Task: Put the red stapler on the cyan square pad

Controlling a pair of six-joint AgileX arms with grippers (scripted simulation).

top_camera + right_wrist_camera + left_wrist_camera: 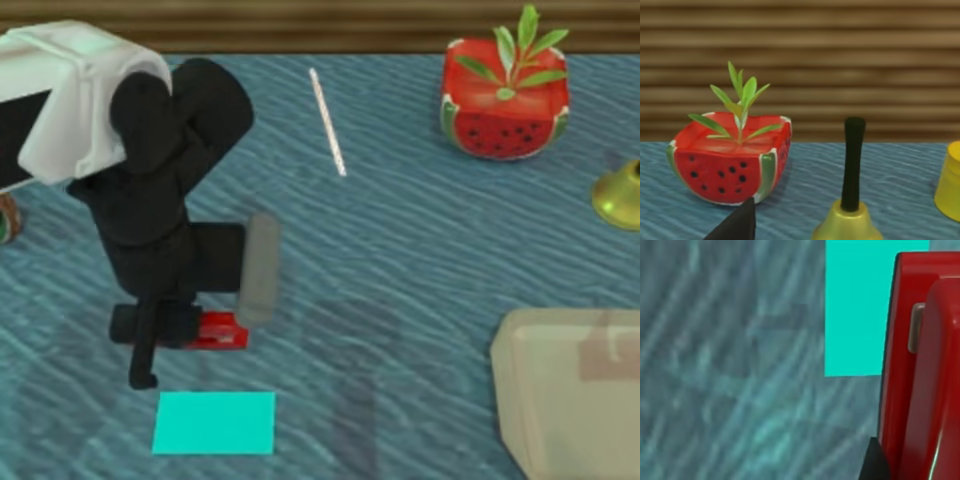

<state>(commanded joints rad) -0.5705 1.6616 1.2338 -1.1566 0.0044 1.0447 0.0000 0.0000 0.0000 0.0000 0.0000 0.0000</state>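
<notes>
The small glossy red stapler (218,331) is not yet on the flat bright cyan square pad (214,422); it sits just beyond the pad's far edge, at the near left of the blue table (420,260). It seems to be carried by the left gripper (175,335), which looks clenched on it, the stapler showing on the gripper's right side. What remains is a short move nearer, then lowering and releasing. The right arm is parked out of the top view.
</notes>
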